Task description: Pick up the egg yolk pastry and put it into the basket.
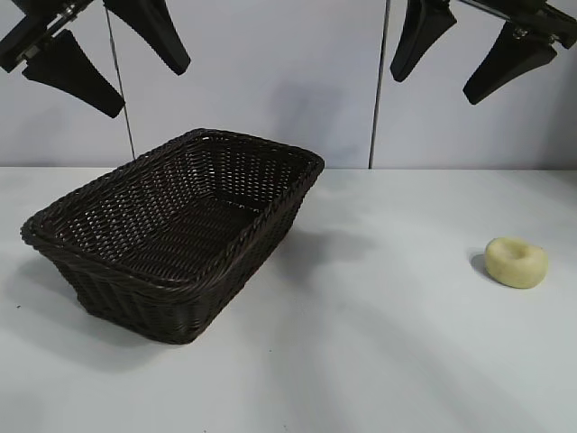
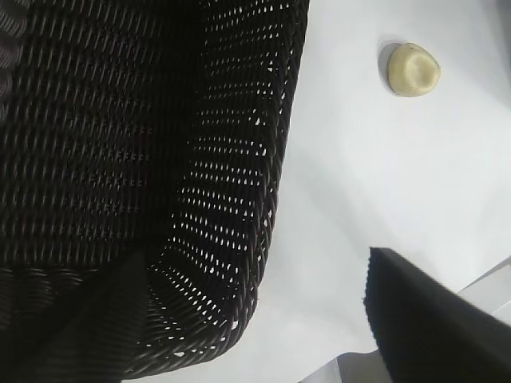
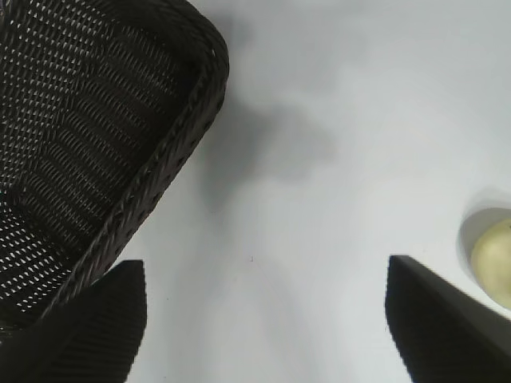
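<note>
The egg yolk pastry (image 1: 517, 262), a small pale-yellow puck with a dimpled top, lies on the white table at the right; it also shows as the pastry (image 2: 411, 69) in the left wrist view and at the frame edge as the pastry (image 3: 495, 262) in the right wrist view. The dark-brown woven basket (image 1: 270, 203) stands at the left, with nothing in it. My left gripper (image 1: 135, 72) hangs open high above the basket. My right gripper (image 1: 451, 68) hangs open high above the table, up and to the left of the pastry. Both hold nothing.
A white table (image 1: 361, 343) carries both things, with bare surface between basket and pastry. A pale wall with two vertical seams (image 1: 377, 108) stands behind.
</note>
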Robot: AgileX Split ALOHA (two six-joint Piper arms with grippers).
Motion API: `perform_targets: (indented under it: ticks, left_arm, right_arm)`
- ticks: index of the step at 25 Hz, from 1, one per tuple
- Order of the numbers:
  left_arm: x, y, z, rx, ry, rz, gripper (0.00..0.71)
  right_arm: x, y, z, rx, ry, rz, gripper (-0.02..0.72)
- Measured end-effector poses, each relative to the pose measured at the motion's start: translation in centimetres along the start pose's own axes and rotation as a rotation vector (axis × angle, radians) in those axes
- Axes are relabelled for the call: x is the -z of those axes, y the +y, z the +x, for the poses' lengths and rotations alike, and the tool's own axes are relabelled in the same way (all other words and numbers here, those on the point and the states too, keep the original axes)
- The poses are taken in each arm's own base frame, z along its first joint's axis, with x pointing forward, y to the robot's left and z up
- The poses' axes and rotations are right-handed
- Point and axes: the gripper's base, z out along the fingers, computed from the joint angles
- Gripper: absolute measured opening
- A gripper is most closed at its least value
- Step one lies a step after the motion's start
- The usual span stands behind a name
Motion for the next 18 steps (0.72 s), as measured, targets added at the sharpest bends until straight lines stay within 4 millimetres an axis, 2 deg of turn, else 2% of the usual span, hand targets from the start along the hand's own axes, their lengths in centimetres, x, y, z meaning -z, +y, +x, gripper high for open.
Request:
perform_targets:
  ticks: [14,18]
  left_arm:
    - [0.01,0.07,-0.37,0.002,-0.041,-0.008,0.55]
    - [0.0,0.01,-0.05,0.084,-0.005,-0.001,0.55]
  right_arm:
    - [0.0,0.0,0.0,0.0,0.0,0.0,0.59]
    - [0.0,0.0,0.0,0.0,0.0,0.0,0.59]
